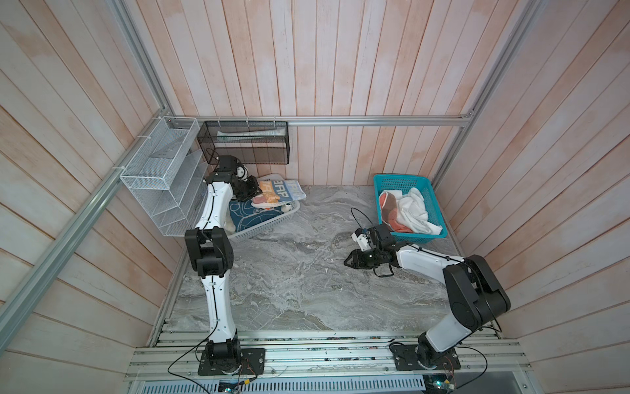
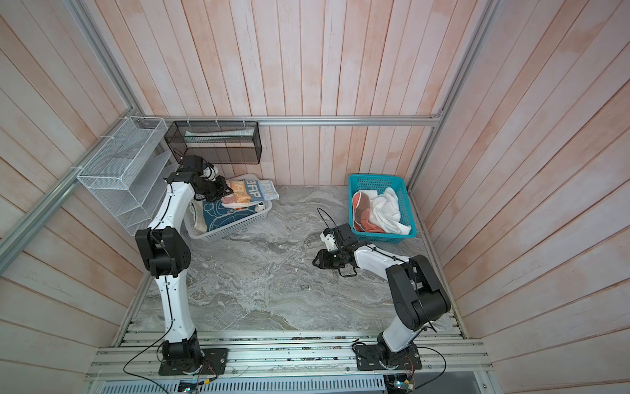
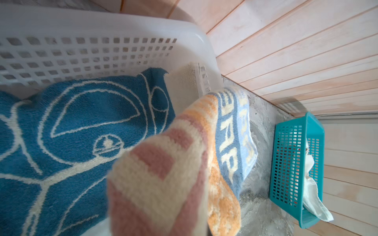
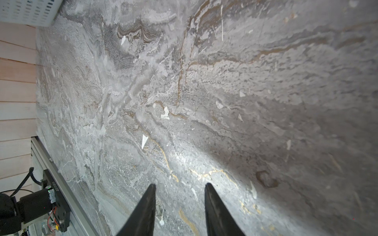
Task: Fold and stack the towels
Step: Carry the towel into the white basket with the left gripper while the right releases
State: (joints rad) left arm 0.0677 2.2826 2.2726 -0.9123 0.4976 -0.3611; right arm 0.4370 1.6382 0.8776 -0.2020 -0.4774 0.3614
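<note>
FAR-LEFT CORNER, tabletop (image 1: 289,290): the white basket (image 1: 262,229) sits here w/ the blue towel (image 1: 254,218) lying flat inside, its cartoon outline facing up. My left claw (image 1: 254,192) reaches over the basket, pinched tight on one end of the lettered towel (image 1: 279,192). In the left wrist view the pink-and-cream end of that towel (image 3: 159,179) fills the foreground above the blue towel (image 3: 71,126), and my fingers are hidden behind it. The rest of the towel, w/ orange and pale-blue lettering, drapes across the basket's far-right rim.

CENTRE-RIGHT: my right claw (image 1: 347,262) hovers low over bare tabletop, well apart from both baskets. Its jaws are partway open w/ nothing between them, as the right wrist view shows (image 4: 180,185).

FAR-RIGHT CORNER: the teal basket (image 1: 385,180) holds the salmon-brown towel (image 1: 390,208) on its left side and the white towel (image 1: 414,209) on its right. Both are crumpled and touching, and a bit of the white one spills over the near rim.
</note>
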